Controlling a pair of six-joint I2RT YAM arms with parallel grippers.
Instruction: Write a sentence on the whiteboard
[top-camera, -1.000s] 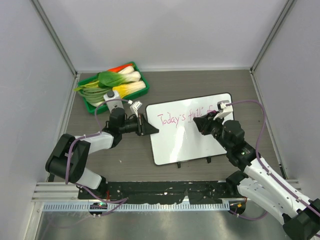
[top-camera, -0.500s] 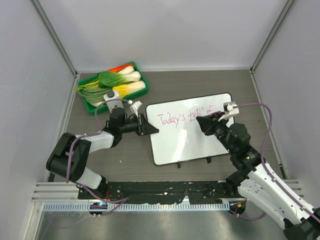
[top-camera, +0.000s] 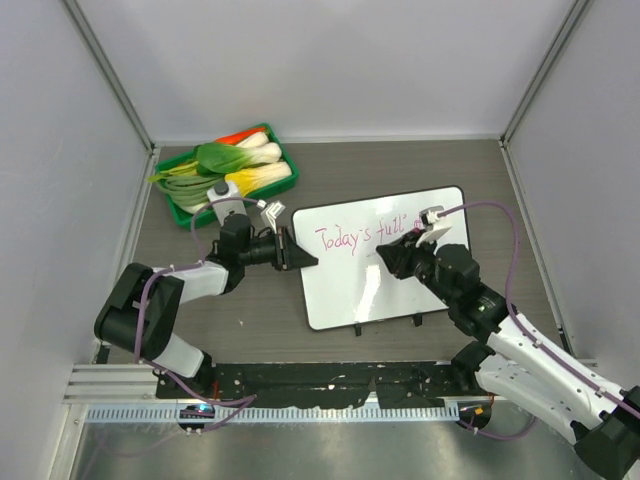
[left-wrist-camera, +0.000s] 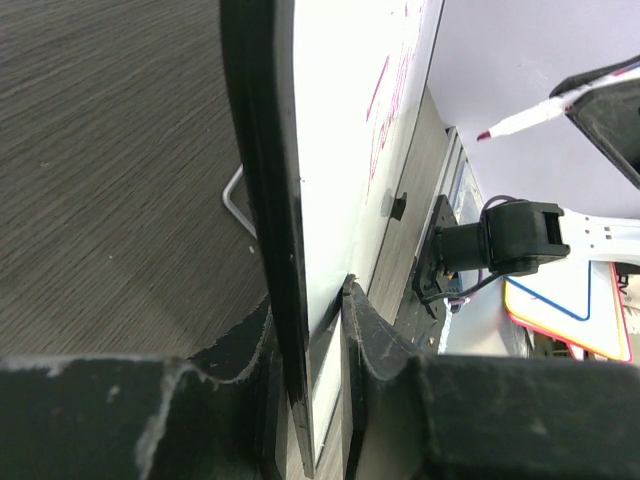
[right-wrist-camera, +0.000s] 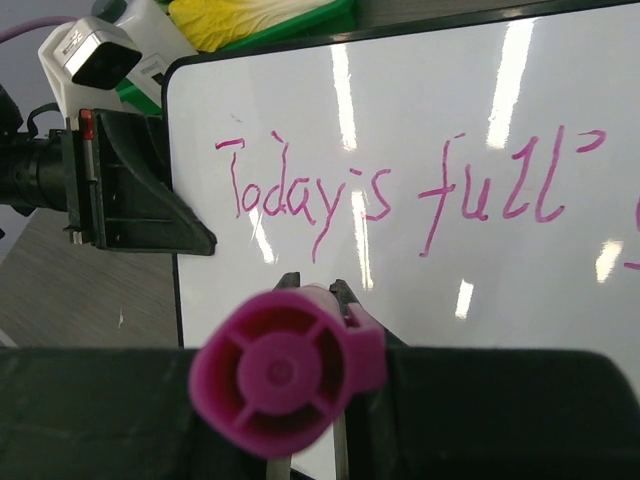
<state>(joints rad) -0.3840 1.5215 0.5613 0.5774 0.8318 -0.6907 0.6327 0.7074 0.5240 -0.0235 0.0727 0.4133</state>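
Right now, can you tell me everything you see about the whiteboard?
The whiteboard is a glossy white rectangle with rounded corners, a thin black rim and two small black feet on its near edge. It stands tilted up on the dark wood-grain table. Pink handwriting across its top starts "Today's full". The left pincer clamps its left edge.
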